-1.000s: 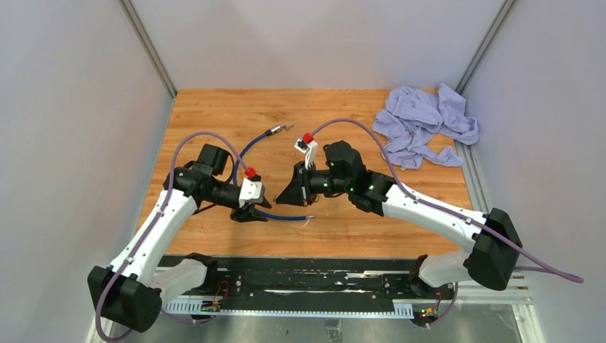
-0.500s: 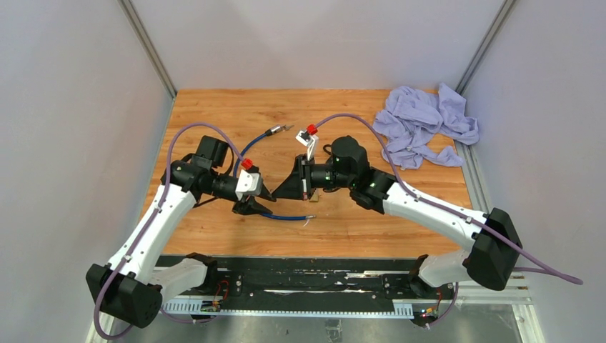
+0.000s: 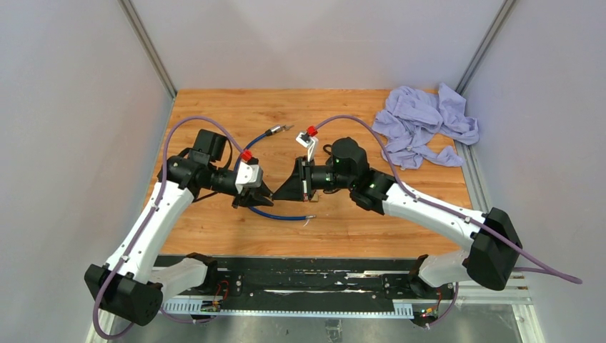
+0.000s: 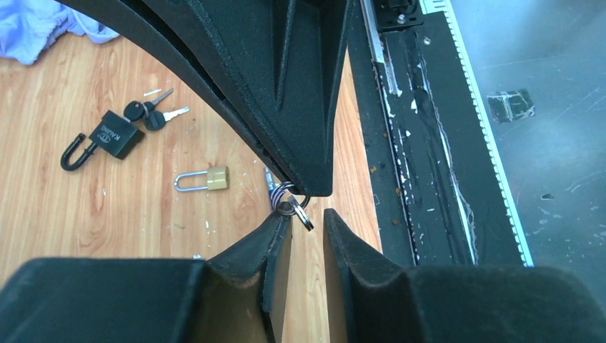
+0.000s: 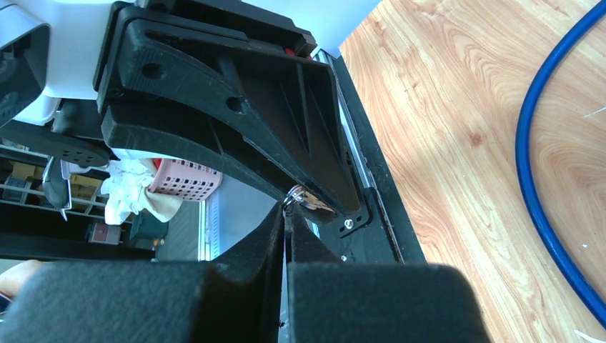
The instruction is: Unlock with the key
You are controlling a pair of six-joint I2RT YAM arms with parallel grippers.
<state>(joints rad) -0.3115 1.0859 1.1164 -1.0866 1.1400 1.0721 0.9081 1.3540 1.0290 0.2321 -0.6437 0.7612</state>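
Hands tip to tip above worktop (image 3: 214, 114)
Right hand (image 5: 286, 214) is pinched shut on the key ring (image 5: 294, 193); left hand (image 3: 264, 199) is narrowly parted around the key (image 4: 306, 220). The left wrist view shows the brass padlock (image 4: 204, 179) lying on the worktop.

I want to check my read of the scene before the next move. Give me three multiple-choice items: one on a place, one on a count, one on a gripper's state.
1. Where on the table does the cloth lie?
A. near left corner
B. far right corner
C. middle of the near edge

2. How many padlocks lie on the wood in the left wrist view?
A. one
B. two
C. three

3. The right gripper is:
A. open and empty
B. shut on a padlock
C. shut on the key ring

Answers:
1. B: the overhead view shows the cloth bunched at the far right corner.
2. B: there is a black padlock and a brass padlock.
3. C: its fingers meet, with the ring pinched at their tips.
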